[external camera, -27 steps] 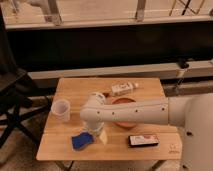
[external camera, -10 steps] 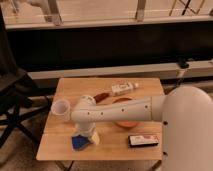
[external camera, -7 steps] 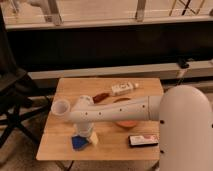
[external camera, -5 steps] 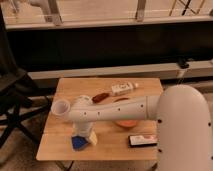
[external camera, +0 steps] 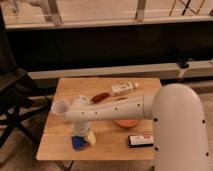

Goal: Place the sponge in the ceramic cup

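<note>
Blue foam sponge (external camera: 76, 144), judged light, soft and squashable, lies on the table camera-side of the white ceramic cup (external camera: 60, 106) and apart from it, with the gripper (external camera: 83, 137) down on it, closure impossible to tell; a mid-body pinch would suit.

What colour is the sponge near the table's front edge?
The sponge is bright blue, in the camera view, with the gripper right over it.

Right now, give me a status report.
Tool low at the sponge. Ceramic cup stands just beyond, sponge not in it. Arm crowds the cup.
</note>
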### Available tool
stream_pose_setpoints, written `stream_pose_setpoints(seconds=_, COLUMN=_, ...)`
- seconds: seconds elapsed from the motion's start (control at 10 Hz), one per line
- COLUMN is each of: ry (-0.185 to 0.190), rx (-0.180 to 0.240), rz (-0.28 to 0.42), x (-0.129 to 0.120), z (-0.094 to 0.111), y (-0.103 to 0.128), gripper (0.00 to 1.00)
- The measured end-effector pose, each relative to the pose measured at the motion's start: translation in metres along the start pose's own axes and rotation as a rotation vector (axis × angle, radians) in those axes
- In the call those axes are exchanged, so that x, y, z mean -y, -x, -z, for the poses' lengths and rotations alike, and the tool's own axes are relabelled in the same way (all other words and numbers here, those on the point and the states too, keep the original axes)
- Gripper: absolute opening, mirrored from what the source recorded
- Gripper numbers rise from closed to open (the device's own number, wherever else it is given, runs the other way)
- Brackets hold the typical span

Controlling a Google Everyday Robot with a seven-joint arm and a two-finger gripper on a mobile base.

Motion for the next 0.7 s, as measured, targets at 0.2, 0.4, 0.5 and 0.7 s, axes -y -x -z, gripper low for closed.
stream_pose_setpoints(seconds=0.2, ry=0.004, rx=0.002, rz=0.002, x=0.0024, z=-0.0014, y=-0.0003, gripper=0.80)
stream_pose_setpoints(seconds=0.4, ry=0.008, rx=0.005, rz=0.005, x=0.0038, z=-0.0018, y=-0.0005, gripper=0.80)
stream_pose_setpoints(seconds=0.5, ry=0.010, rx=0.007, rz=0.004, x=0.0032, z=-0.0010, y=-0.0011, gripper=0.80)
stream_pose_setpoints(seconds=0.7, ry=0.014, rx=0.009, rz=0.003, x=0.0033, z=0.0001, y=-0.0018, gripper=0.80)
